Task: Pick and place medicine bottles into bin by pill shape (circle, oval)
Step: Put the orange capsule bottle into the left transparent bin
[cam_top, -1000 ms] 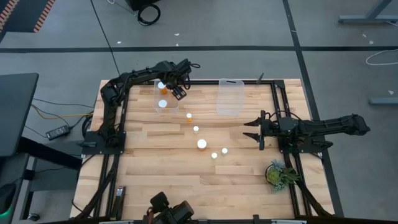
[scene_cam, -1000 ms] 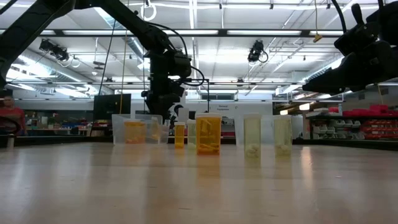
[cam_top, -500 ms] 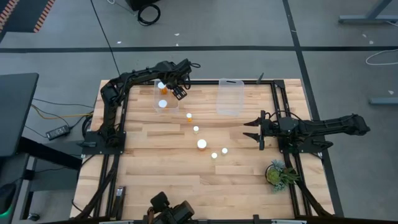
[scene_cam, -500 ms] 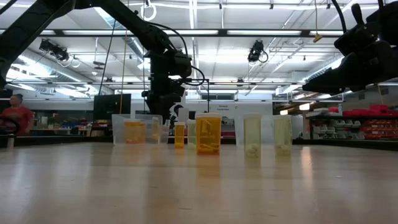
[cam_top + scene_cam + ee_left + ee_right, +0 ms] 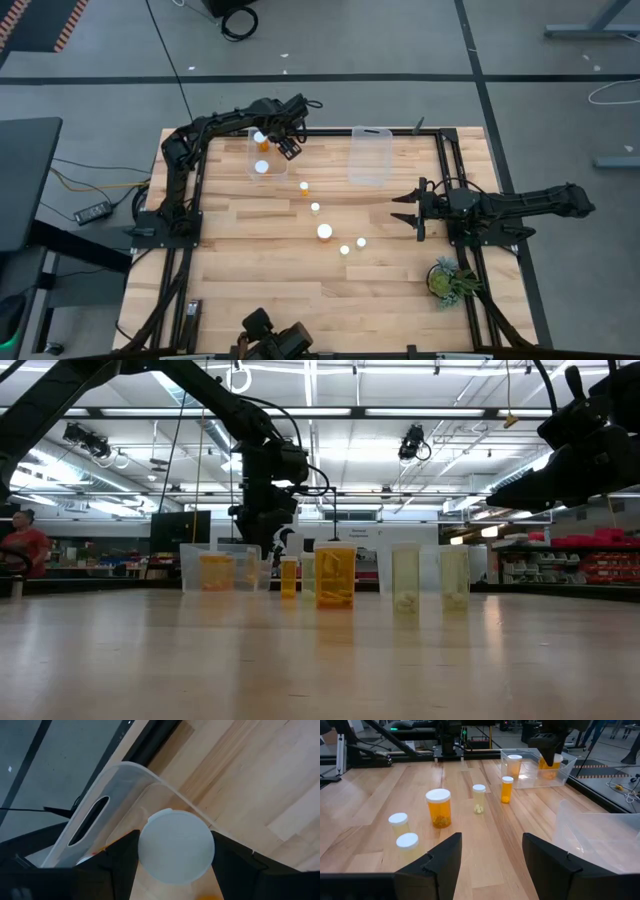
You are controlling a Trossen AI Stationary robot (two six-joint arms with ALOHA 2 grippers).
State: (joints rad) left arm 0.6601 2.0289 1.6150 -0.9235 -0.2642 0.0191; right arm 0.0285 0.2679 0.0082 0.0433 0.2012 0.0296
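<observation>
My left gripper is shut on a medicine bottle with a wide white cap, above the far end of the left clear bin. Another white-capped bottle stands in that bin's near end. Whether the held bottle touches the bin's floor is hidden. Several more medicine bottles stand upright mid-table, among them a wide-capped orange one and a narrow orange one. The right clear bin stands at the far edge. My right gripper hovers open at the table's right side, well away from the bottles. My left gripper pinches the bottle at the round rim of its white cap, one finger on each side. The fingers come from above, pointing steeply down. The bottle stands upright in the hold, cap up, and its body is hidden under the cap.
A green plant in a pot stands near the right front corner. Black frame rails run along the table's left and right sides. Bare wood lies along the near half of the table. A person shows far off in the room in the low view.
</observation>
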